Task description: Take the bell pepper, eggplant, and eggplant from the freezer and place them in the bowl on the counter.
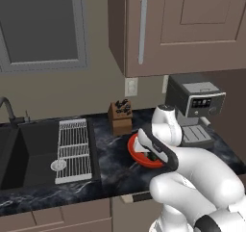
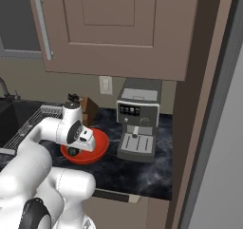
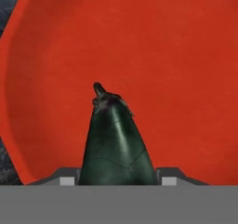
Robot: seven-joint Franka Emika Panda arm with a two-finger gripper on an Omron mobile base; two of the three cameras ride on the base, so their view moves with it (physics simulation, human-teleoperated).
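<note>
Over red-orange bowl (image 3: 186, 56) on black counter (image 2: 128, 173), fingers (image 3: 120, 181) clamped on dark eggplant (image 3: 116, 144), stem pointing away; coffee machine (image 2: 137, 119) beside bowl.

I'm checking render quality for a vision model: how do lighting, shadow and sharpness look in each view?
Left base view: soft even light, no glare on the black marbled stone counter. Right base view: faint shadow under the shallow red-orange bowl. Hand view: the dark glossy eggplant carries a pale highlight streak, slightly soft; bowl evenly lit.
</note>
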